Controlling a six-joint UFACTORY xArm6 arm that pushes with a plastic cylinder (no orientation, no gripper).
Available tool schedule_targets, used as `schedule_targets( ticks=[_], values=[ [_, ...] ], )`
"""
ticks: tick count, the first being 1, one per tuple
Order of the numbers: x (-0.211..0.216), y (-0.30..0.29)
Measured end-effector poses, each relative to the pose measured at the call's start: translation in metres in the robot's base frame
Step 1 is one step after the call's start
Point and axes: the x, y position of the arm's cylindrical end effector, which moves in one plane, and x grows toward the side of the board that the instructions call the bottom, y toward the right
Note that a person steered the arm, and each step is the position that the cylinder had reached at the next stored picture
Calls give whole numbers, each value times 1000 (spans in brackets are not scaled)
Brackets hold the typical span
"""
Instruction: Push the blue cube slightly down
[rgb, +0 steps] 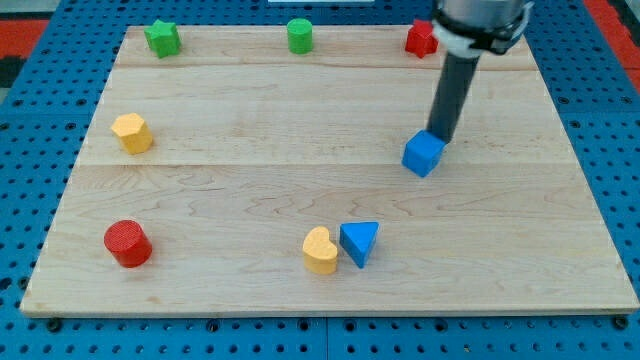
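**Tip at the blue cube's top edge**

Rod and tip: no gripper here, so nothing opens or closes; my tip touches the blue cube on its upper right side. The cube sits right of the board's centre, well apart from the other blocks. Near the view's bottom, a yellow heart rests against a blue triangle. A red cylinder sits lower left, a yellow hexagon at left. Along the top: green star, green cylinder, and a red block partly hidden by the arm.
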Motion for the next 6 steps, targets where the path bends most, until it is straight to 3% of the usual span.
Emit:
schedule_targets(
  ticks=[2, 3, 5, 6],
  values=[
    [54, -88],
    [58, -88],
    [48, -25],
    [72, -41]
  ],
)
